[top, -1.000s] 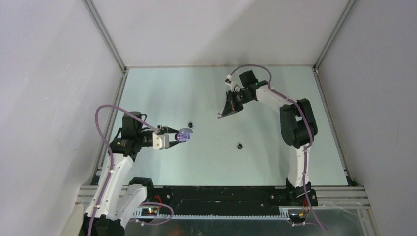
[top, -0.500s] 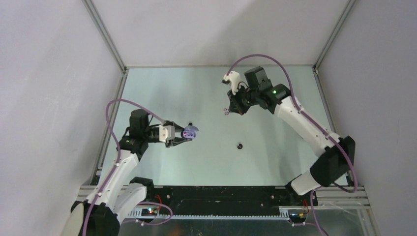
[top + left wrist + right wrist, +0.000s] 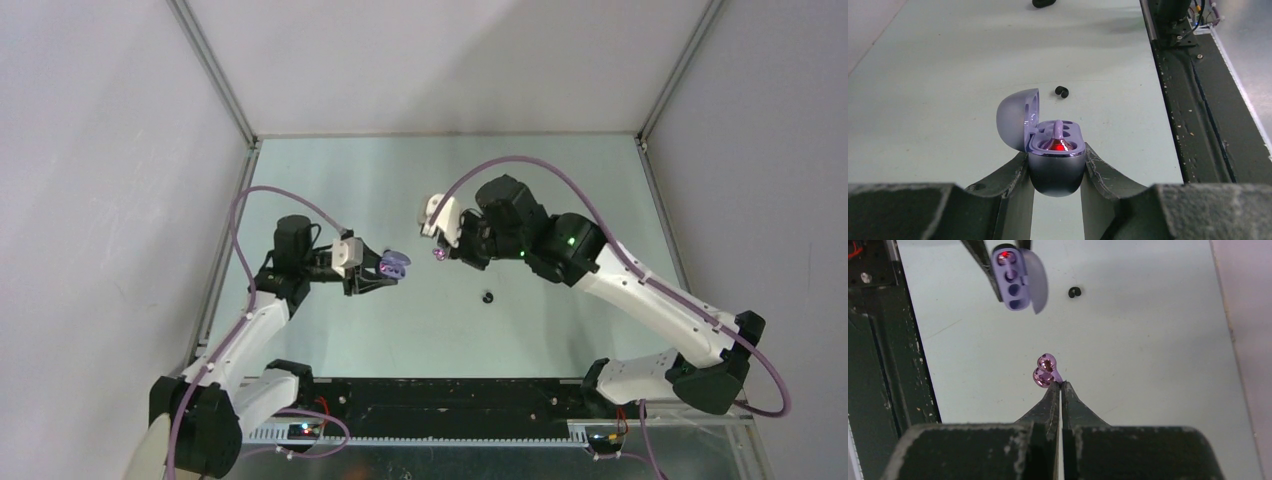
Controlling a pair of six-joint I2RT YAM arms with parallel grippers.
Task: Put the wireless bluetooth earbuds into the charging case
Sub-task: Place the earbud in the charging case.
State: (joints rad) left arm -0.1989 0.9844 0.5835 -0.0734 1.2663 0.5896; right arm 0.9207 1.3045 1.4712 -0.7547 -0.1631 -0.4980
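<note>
My left gripper (image 3: 1055,159) is shut on the lower body of the purple charging case (image 3: 1055,170), held above the table with its lid (image 3: 1015,117) open to the left. One purple earbud (image 3: 1058,136) sits in the case with a red light glowing at its base. In the top view the case (image 3: 395,263) is at centre left. Just right of it, my right gripper (image 3: 443,254) is shut on a glossy purple earbud (image 3: 1045,371), pinched by its stem at the fingertips (image 3: 1060,385). The two are apart. A black earbud (image 3: 488,296) lies on the table.
A second black earbud (image 3: 1075,291) lies on the table just beyond the case (image 3: 1013,277). The black rail (image 3: 1198,115) runs along the near edge of the table. Grey walls close in the left, right and far sides.
The right arm has risen with the purple earbud, ending close to the case. The left arm has carried the case slightly right and away from its base.
</note>
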